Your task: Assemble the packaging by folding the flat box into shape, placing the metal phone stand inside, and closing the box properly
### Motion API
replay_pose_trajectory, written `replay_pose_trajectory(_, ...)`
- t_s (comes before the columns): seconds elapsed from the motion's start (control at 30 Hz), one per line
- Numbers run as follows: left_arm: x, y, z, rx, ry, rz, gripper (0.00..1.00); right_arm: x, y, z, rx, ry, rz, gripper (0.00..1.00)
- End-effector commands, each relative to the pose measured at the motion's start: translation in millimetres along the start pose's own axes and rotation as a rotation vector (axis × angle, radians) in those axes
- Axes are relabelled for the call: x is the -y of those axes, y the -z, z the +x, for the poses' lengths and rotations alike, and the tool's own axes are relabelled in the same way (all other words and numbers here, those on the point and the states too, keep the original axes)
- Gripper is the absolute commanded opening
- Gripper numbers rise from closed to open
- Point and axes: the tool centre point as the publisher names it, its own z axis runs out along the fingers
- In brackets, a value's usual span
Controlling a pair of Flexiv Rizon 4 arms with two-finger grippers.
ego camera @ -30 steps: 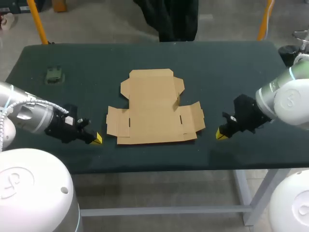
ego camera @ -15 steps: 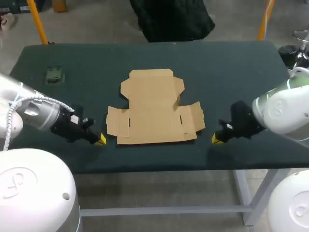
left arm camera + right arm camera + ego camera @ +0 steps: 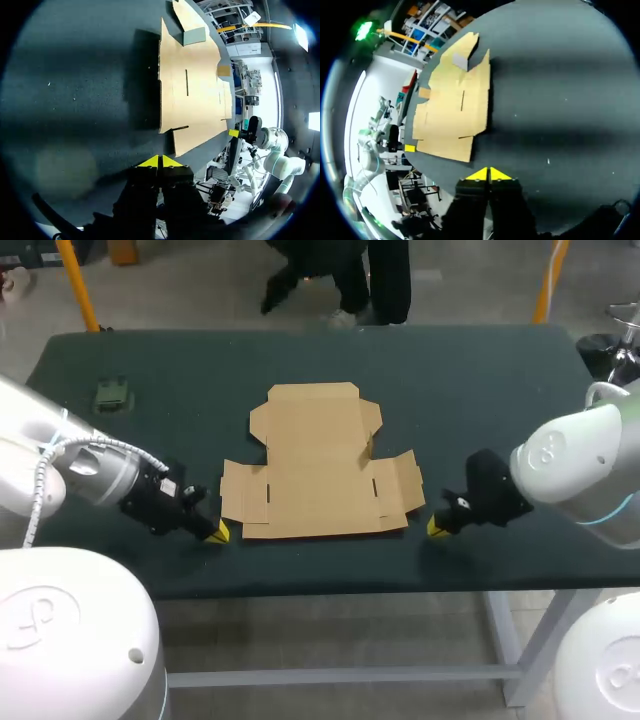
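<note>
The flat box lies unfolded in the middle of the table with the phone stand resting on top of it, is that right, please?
Not quite: the flat box does lie unfolded in the middle of the table, but the phone stand is not on it; the head view shows it apart, near the far left corner.

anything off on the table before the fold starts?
Mostly no. The flat brown cardboard box blank lies square and looks undamaged. One small flap on its right side stands up instead of lying flat. The small green phone stand sits apart at the far left.
</note>
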Motion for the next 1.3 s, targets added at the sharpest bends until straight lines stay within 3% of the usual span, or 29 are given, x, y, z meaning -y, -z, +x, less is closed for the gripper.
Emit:
replay_pose_trajectory(0.03, 2.1, -4.6, -0.1, 0.004, 0.006, -0.006, 0.00, -2.9, -3.1, -0.1, -0.009, 0.004, 0.006, 0.00)
replay_pose_trajectory(1.3, 6.7, -17.7, -3.9, 0.020, 0.043, -0.032, 0.00, -23.3, -34.1, 12.2, -0.046, 0.032, 0.045, 0.00)
